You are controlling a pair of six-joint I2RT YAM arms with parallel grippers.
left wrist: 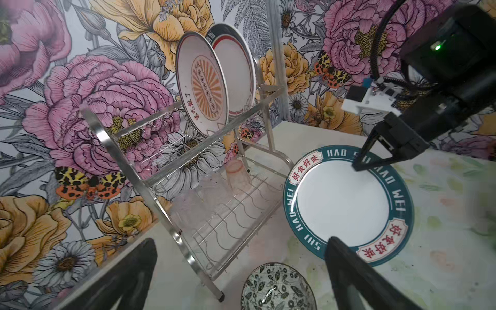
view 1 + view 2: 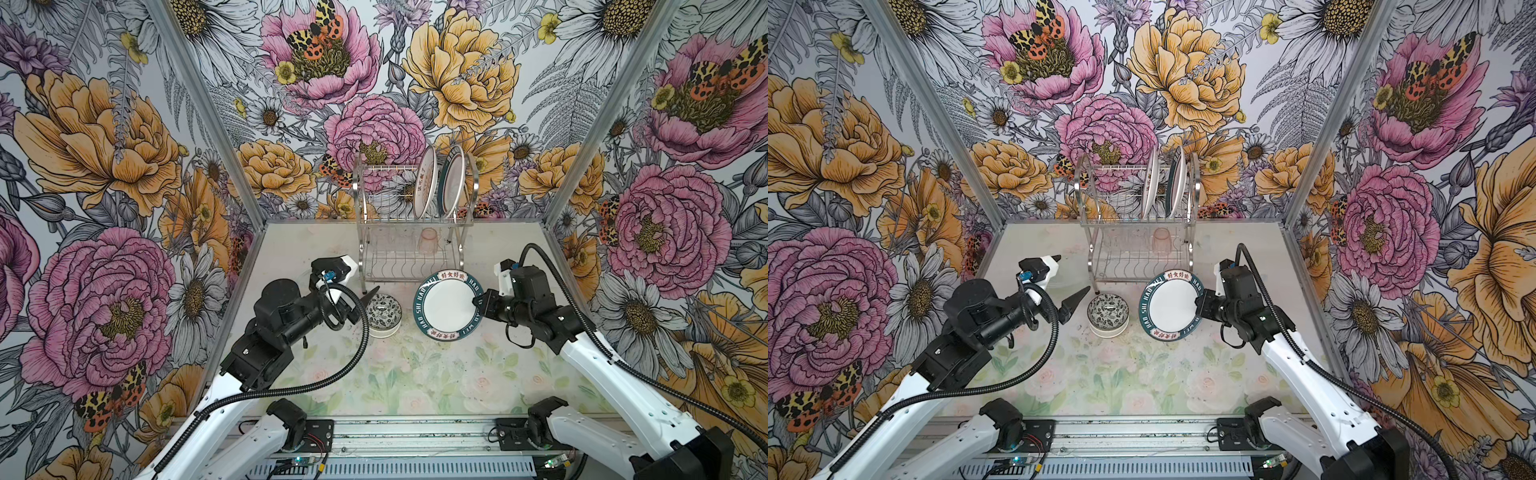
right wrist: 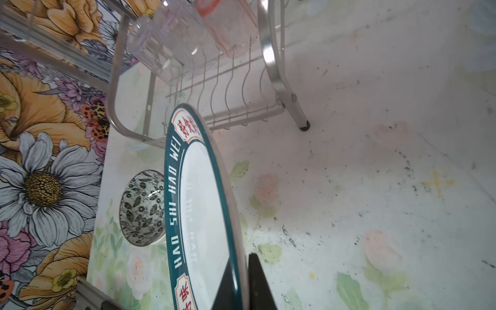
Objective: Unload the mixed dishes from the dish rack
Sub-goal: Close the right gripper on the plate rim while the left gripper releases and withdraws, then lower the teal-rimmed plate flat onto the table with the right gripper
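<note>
Chrome dish rack (image 1: 100, 130) holding two plates (image 1: 204, 88) upright, right fingers (image 1: 366, 150) pinching teal-rimmed plate (image 1: 341, 204), leaf-pattern bowl (image 1: 276, 287)

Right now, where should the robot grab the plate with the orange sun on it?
Probably by its top rim, coming down from above. The orange sun plate stands on edge in the top shelf of the dish rack, so its thin rim points up, free. Its bottom sits between wires, and another plate stands close beside it.

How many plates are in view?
3. Two stand upright in the dish rack, top tier: the sunburst plate and a dark-rimmed plate; the right gripper holds the teal-rimmed plate by its edge.
</note>
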